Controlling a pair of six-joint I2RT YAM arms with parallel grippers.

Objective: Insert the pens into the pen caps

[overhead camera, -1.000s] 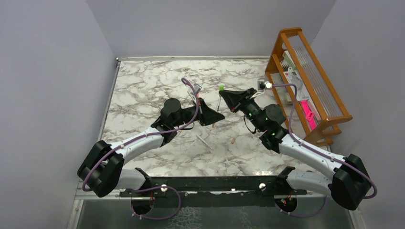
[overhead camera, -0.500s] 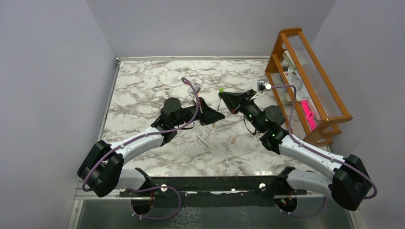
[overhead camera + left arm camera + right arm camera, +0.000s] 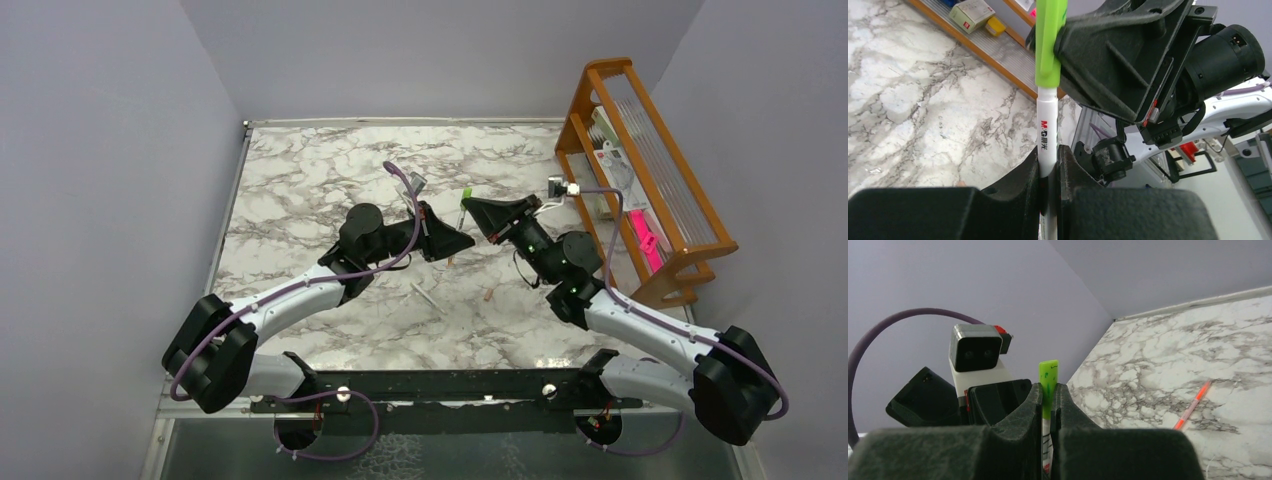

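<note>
So the left gripper [image 3: 1048, 172] is clamped tight on the white pen [image 3: 1046, 130], and the right gripper [image 3: 1048, 397] is pinching the green cap [image 3: 1049, 50]. Cap's sitting over the pen's end, both up above the marble table [image 3: 300, 190] between the arms.

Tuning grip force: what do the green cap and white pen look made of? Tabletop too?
Green cap: plastic, smooth, slightly glossy, uniform moulded colour.
White pen: likely plastic, glossy barrel with printed logo.
Tabletop: marble pattern, laminate or stone; cannot tell which.

L grip [image 3: 1048, 162] clamped | R grip [image 3: 1048, 392] clamped | facing each other, close
</note>
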